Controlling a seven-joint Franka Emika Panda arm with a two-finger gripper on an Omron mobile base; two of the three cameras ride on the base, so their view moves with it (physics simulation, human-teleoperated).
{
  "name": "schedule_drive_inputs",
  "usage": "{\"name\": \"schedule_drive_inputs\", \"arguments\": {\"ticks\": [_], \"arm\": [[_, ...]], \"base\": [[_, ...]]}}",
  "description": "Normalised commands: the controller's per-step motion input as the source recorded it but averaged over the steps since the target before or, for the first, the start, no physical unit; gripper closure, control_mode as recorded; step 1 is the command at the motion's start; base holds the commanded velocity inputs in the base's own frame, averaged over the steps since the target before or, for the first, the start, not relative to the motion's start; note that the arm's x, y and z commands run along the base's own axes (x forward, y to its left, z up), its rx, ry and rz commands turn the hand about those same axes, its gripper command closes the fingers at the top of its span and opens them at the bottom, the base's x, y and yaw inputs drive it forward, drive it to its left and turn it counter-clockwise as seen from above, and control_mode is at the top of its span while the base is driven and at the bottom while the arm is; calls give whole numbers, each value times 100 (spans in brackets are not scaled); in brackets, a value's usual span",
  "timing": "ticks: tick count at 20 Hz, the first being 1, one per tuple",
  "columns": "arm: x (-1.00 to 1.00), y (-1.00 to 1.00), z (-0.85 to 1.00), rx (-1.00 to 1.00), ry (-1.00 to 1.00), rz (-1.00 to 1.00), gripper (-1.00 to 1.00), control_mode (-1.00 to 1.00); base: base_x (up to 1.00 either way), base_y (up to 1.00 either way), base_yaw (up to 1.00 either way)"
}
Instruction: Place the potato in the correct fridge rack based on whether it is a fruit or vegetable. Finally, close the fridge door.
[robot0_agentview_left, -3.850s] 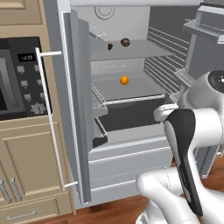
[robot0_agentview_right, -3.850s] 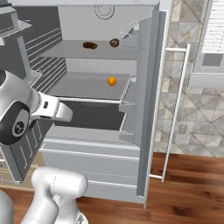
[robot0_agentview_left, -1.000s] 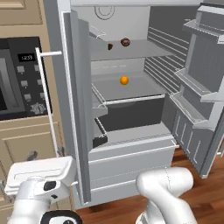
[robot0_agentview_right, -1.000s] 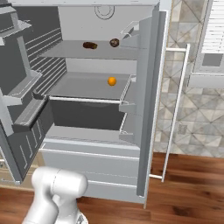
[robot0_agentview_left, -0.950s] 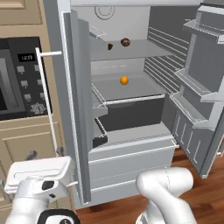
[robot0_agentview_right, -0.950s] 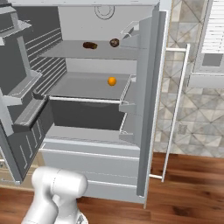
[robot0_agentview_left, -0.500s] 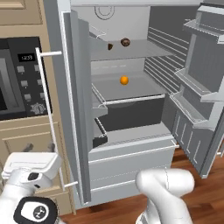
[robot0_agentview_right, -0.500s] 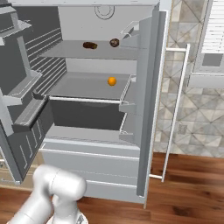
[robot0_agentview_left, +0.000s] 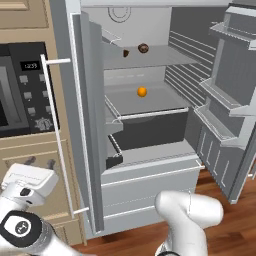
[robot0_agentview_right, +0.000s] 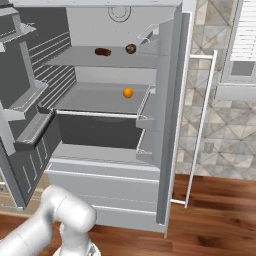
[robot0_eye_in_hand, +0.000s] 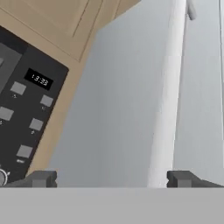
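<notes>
Glossy white rounded arm (robot0_agentview_left: 187, 212) links; one dark circular joint cap, apparently with pale markings.

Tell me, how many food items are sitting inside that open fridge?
3. The potato and a dark round item lie on the fridge rack; an orange ball sits one shelf lower. Others may be hidden.

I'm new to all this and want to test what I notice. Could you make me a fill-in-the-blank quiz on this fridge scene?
1. The potato lies on the ___ shelf of the fridge.
2. The small ball on the shelf below is coloured ___.
3. Both fridge doors stand ___.
4. In the hand view, the clock on the dark oven panel reads ___.

Missing words: upper; orange; open; 13:33
</notes>
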Motion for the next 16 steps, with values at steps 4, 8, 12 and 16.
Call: {"name": "schedule_drive_inputs", "arguments": {"ticks": [4, 8, 12, 16], "arm": [[43, 10, -11, 0, -1, -11, -100, -100], [45, 6, -11, 0, -1, -10, -100, -100], [39, 1, -6, 0, 0, -7, -100, -100], [11, -2, -1, 0, 0, -1, -100, -100]], "base": [[0, 0, 0], [0, 0, 0], [0, 0, 0], [0, 0, 0]]}}
